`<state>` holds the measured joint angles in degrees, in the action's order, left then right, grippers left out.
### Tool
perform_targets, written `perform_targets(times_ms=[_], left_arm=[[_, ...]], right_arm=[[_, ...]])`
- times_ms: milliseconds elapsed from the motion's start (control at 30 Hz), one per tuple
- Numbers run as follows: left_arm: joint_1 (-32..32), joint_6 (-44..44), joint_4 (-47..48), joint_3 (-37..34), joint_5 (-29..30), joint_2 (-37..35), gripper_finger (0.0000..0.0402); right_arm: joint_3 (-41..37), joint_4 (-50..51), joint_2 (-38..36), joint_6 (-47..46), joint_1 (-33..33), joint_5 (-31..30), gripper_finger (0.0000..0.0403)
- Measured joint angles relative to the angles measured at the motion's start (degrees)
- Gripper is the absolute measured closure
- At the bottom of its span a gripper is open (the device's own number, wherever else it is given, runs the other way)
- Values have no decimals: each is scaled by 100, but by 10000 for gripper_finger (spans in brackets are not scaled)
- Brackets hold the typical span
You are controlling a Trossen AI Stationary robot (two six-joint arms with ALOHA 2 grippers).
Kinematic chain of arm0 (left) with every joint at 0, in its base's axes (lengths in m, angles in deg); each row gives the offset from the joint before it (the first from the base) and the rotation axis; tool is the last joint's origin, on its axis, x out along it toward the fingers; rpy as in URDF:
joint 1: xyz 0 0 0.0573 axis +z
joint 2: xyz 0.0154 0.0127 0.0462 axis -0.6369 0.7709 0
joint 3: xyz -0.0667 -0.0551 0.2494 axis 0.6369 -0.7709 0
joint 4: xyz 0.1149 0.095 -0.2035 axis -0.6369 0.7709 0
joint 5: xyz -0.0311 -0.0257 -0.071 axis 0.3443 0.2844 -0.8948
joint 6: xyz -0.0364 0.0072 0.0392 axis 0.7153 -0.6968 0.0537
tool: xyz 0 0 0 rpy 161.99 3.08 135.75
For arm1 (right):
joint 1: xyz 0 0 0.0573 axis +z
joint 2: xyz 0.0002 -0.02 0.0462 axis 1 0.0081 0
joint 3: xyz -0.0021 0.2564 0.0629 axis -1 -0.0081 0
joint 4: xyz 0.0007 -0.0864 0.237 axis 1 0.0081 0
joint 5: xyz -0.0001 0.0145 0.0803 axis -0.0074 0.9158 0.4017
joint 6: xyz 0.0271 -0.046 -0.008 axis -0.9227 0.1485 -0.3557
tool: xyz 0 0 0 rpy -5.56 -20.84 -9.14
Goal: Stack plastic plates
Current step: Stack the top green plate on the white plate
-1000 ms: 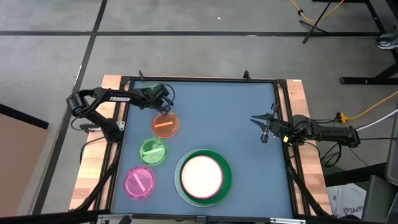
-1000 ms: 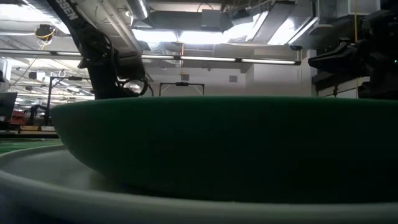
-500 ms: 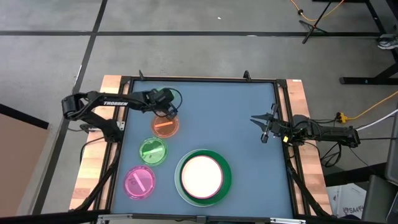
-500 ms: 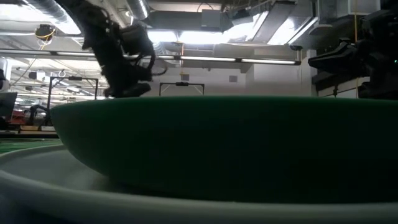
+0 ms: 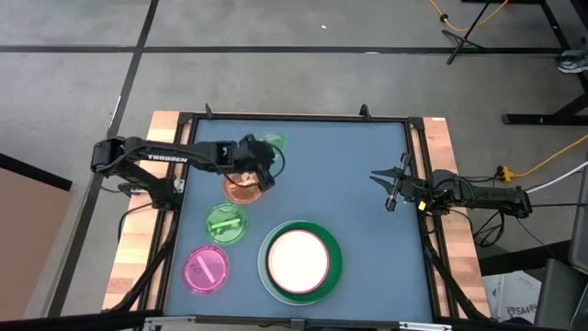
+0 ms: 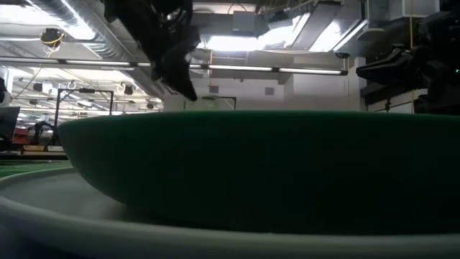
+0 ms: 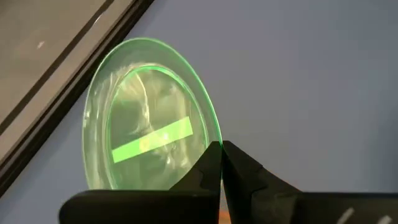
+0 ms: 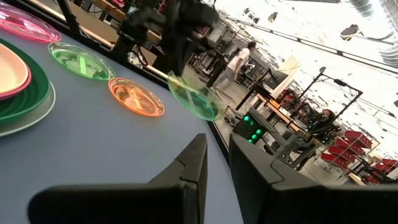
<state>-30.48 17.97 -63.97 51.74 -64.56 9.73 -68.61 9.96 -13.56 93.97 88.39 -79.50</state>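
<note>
My left gripper [image 7: 221, 149] clamped on tilted translucent green plate [image 7: 149, 140], lifted over orange plate [image 5: 243, 189]. Right gripper [image 5: 391, 187] parked at right edge, fingers narrowly apart, empty.

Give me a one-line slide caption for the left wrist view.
Left gripper, jaws shut on the rim of a translucent green plate, holding it tilted above the blue table.
</note>
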Motion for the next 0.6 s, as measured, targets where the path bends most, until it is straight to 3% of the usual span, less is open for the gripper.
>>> perform_targets(times_ms=[600], left_arm=[[-2512, -81, -406, 384, 4, 7, 401]], right_arm=[[0, 0, 2, 0, 0, 0, 341]])
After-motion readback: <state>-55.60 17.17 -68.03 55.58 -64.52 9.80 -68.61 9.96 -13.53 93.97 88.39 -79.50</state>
